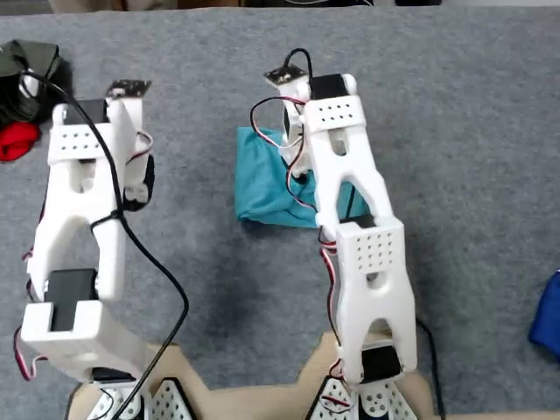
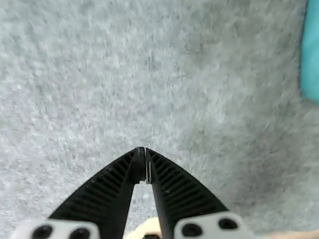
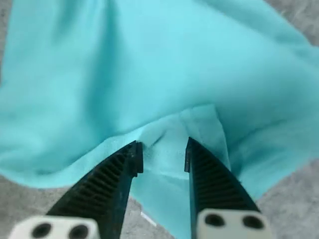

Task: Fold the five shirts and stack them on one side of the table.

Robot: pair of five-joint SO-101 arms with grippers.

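We log the teal shirt (image 1: 262, 179) near the centre of the table (image 1: 455, 131). The right gripper (image 3: 162, 147) is over it, fingers apart. The left gripper (image 2: 143, 159), at the shirt's 9 o'clock, is pinched together over grey table.

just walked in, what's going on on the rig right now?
Shirt-folding run. The right tool is open, low over the teal shirt, which lies as a compact, roughly folded patch mid-table; it grips nothing. The left tool is shut and empty above the bare grey table beside that shirt. A red shirt and a dark green shirt sit bunched at the far left corner, and a blue shirt is at the right edge. No stack yet.
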